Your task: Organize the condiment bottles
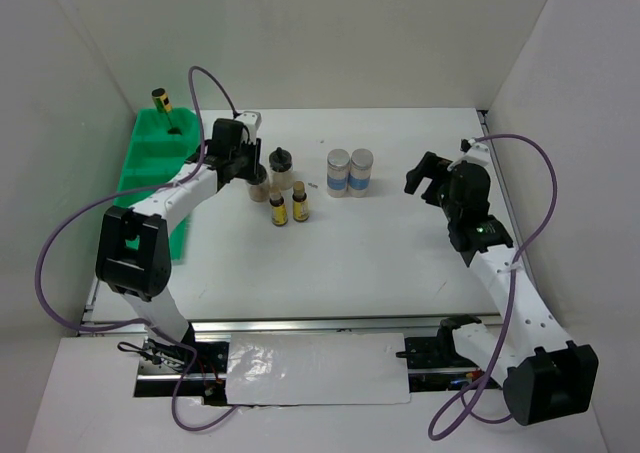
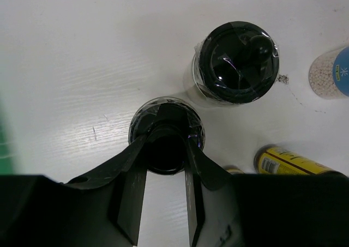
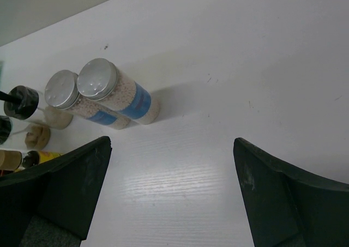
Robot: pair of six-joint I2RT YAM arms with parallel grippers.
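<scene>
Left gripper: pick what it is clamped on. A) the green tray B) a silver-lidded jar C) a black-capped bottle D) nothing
C: in the left wrist view the left gripper is pinched on the round black cap of an upright bottle.

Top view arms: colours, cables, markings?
The left arm and right arm: white links, black joint housings, a purple cable looping off each. The left gripper and right gripper are black, two wedge-shaped fingers each. Small green light on the right arm. No readable markings.
</scene>
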